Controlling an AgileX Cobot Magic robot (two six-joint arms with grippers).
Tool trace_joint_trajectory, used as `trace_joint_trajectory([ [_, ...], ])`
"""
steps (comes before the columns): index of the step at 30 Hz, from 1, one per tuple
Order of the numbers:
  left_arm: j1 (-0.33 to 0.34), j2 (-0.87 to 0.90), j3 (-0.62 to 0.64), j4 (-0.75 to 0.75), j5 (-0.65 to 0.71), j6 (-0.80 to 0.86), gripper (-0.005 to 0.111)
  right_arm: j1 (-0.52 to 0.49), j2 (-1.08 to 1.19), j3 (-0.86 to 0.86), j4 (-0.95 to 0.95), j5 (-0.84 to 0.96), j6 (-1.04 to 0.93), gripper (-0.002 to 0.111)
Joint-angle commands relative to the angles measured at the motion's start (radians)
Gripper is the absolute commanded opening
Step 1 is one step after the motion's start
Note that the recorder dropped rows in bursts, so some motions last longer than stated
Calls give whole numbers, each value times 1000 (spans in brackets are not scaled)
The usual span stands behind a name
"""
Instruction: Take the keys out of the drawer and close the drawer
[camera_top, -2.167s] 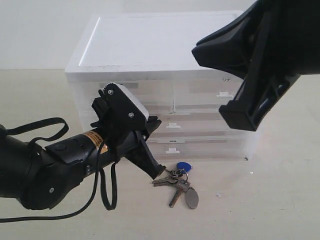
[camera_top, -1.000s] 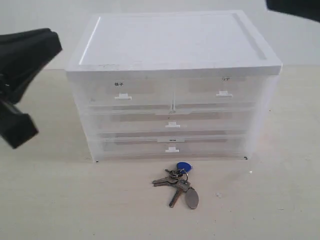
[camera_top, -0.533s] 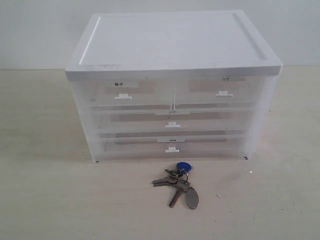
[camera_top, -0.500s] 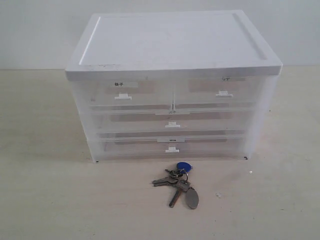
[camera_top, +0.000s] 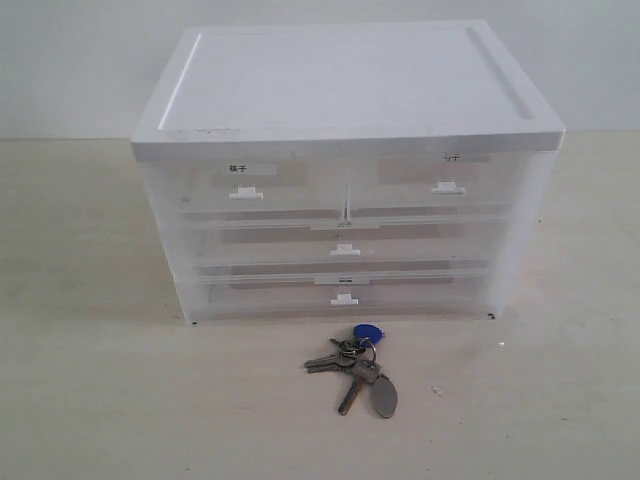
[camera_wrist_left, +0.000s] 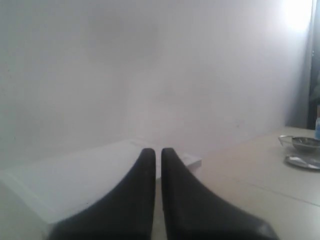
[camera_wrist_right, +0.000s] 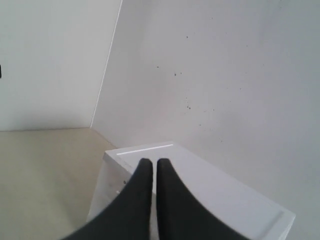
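Keys (camera_top: 352, 366) lie on the table (camera_top: 100, 400) just before the cabinet (camera_top: 340, 90); the middle drawer (camera_top: 345, 243) sits flush. Left wrist view: left gripper (camera_wrist_left: 158, 152) pressed together, empty. Right wrist view: right gripper (camera_wrist_right: 150, 162) likewise, cabinet top beyond.

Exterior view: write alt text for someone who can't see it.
A bunch of keys lies on the pale table just in front of a white three-tier cabinet. All drawers, including the middle drawer, look closed. No gripper shows in this view.
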Motion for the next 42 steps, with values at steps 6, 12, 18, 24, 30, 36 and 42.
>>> trace_joint_trajectory([
  [6, 2, -11, 5, -9, 103, -12, 4, -1, -6, 6, 4, -6, 87, 0],
  [12, 2, -11, 5, -9, 103, -12, 4, -1, -6, 6, 4, -6, 89, 0],
  [18, 2, -11, 5, -9, 103, -12, 4, -1, -6, 6, 4, -6, 89, 0],
  [24, 10, -25, 9, -9, 114, -12, 4, -1, -6, 6, 4, -6, 89, 0],
  [30, 143, -138, 33, 15, 141, -76, 4, -1, -6, 6, 4, -6, 89, 0],
  [36, 459, -138, 80, 15, 145, -200, 4, -1, -6, 6, 4, -5, 89, 0],
  [42, 707, -138, 187, 15, 138, -200, 4, -1, -6, 6, 4, 8, 89, 0],
])
